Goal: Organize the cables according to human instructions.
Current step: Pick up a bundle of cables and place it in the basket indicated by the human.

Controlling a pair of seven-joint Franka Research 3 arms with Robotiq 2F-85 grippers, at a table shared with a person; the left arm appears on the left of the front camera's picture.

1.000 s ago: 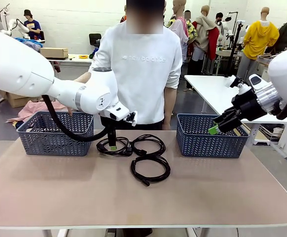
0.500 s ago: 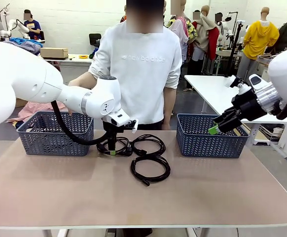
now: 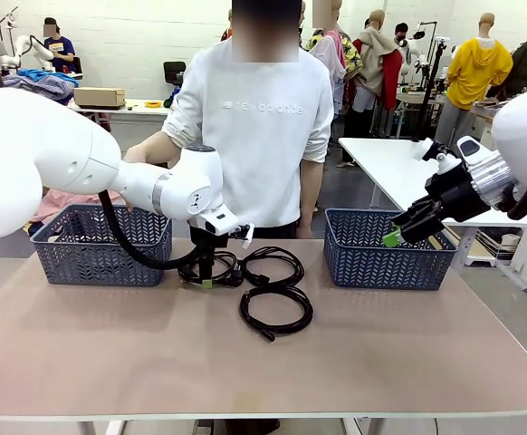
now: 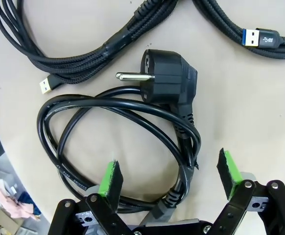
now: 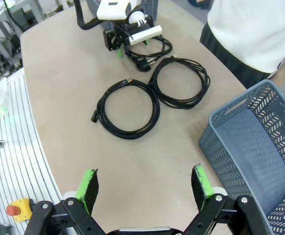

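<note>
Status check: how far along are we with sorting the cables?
Done: nothing visibly sorted; three coils lie on the table. In hand: the left tool, open, straddles the plug-ended cord, not yet gripped. Left: that cord, the near braided coil and the far braided coil. The right tool hovers open near the right basket.

Black cables lie in three loose coils on the table. The leftmost carries a round two-pin plug.
</note>
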